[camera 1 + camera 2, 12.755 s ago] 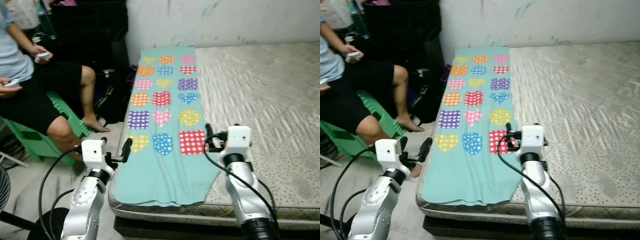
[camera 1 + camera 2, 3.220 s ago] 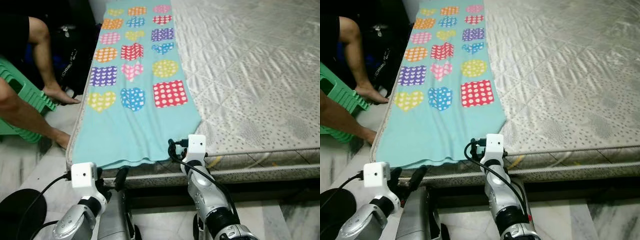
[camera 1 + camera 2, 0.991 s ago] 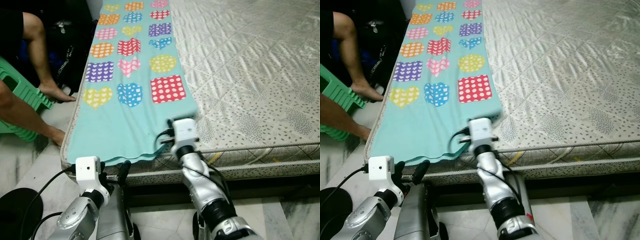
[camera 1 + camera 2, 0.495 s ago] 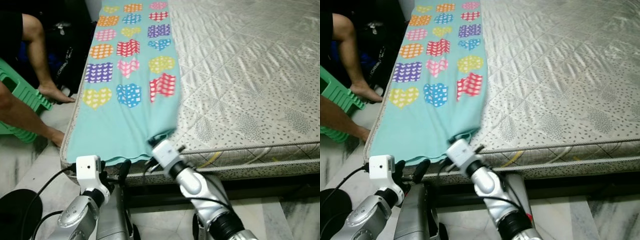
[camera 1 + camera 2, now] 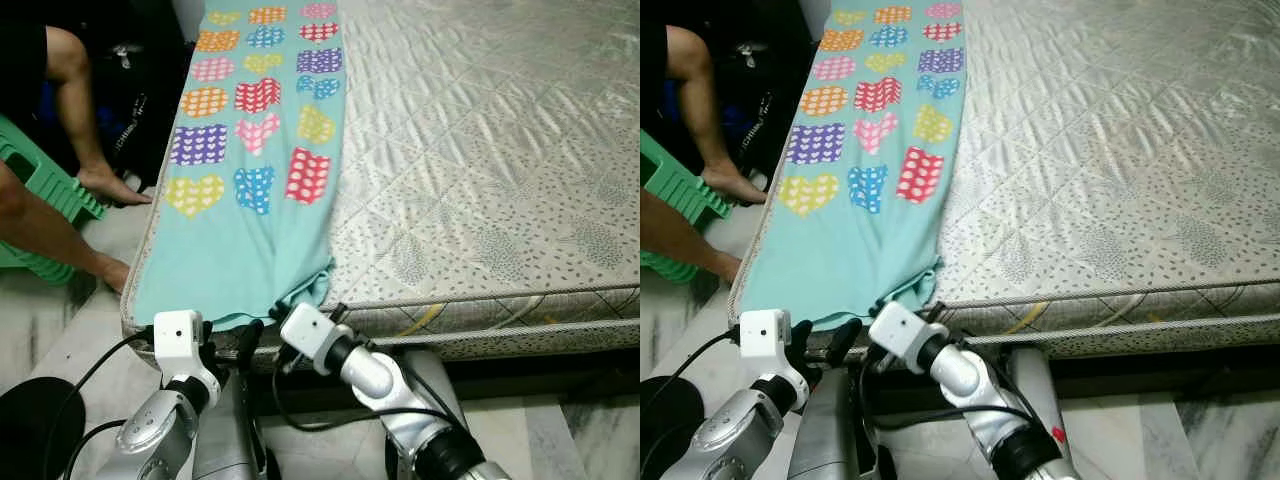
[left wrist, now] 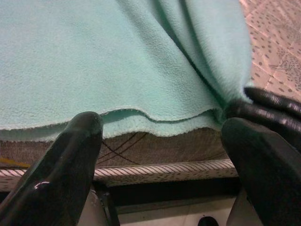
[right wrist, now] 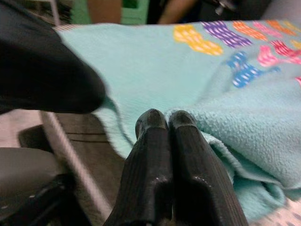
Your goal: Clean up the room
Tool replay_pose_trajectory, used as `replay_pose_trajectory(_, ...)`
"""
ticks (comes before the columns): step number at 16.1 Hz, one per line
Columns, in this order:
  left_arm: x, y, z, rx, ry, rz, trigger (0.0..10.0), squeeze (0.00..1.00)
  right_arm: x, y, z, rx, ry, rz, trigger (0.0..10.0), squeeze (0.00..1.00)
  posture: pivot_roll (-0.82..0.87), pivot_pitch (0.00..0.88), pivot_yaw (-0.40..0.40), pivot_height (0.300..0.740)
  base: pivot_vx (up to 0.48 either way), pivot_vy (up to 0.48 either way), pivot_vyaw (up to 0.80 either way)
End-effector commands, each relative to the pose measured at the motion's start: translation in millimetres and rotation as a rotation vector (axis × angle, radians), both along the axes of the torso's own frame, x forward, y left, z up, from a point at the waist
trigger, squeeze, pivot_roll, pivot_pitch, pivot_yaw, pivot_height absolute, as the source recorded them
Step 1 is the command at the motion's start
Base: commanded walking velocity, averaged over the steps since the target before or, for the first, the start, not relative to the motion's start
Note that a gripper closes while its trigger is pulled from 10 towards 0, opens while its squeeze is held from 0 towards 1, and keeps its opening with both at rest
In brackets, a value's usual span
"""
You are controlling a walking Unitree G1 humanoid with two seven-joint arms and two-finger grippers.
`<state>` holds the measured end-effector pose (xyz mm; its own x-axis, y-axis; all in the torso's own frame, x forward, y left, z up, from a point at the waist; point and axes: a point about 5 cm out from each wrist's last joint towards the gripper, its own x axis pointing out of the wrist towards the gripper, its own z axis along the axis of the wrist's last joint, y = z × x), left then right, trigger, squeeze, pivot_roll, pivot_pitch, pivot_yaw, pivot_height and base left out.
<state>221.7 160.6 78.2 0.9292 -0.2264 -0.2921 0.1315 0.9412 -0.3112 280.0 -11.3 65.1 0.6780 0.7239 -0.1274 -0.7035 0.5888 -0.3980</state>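
Note:
A turquoise blanket (image 5: 245, 170) printed with coloured hearts and squares lies along the left side of the mattress (image 5: 500, 150). Its near right corner is drawn leftward, so the right side is bunched and folded. My right gripper (image 7: 167, 117) is shut on that corner's fabric, at the mattress's front edge (image 5: 290, 305). Just left of it, my left gripper (image 6: 162, 127) is open below the blanket's hanging hem (image 6: 155, 117), fingers spread with nothing between them. The right gripper's black fingers (image 6: 268, 108) show at the hem in the left wrist view.
A person's bare legs (image 5: 70, 80) and a green stool (image 5: 40, 190) are on the left beside the bed, with a black bag (image 5: 140, 90) behind them. A black round base (image 5: 30, 420) stands on the marble floor at lower left.
My right gripper has pulled the blanket's near right corner leftward toward the left gripper, folding the right side over itself. The left gripper has moved lower.

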Motion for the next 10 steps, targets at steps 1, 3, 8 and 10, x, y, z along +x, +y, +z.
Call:
replay_pose_trajectory(1, -1.0, 4.9, -2.7, 0.023, 0.013, 0.009, 10.0, 0.00, 13.7, -7.5, 1.5, 0.026, 0.056, -0.122, 10.0, 0.00, 0.02, 0.114, 0.116, 0.500, 0.000, 0.000, 0.00)
replay_pose_trajectory(3, -1.1, 4.8, -3.4, 0.024, 0.015, 0.007, 10.0, 0.00, 30.5, -24.5, 2.9, 0.110, 0.153, -0.294, 10.0, 0.00, 0.02, 0.112, 0.115, 0.500, 0.000, 0.000, 0.00)
replay_pose_trajectory(8, -0.6, 4.7, -4.0, 0.026, 0.016, 0.003, 10.0, 0.00, 37.2, -32.3, -4.1, 0.154, 0.303, -0.342, 10.0, 1.00, 0.02, 0.105, 0.113, 0.500, 0.000, 0.000, 0.00)
replay_pose_trajectory(10, -0.3, 4.6, -4.0, 0.029, 0.014, 0.001, 10.0, 0.00, 37.3, -29.4, -6.5, 0.160, 0.355, -0.323, 10.0, 1.00, 0.02, 0.101, 0.114, 0.500, 0.000, 0.000, 0.00)
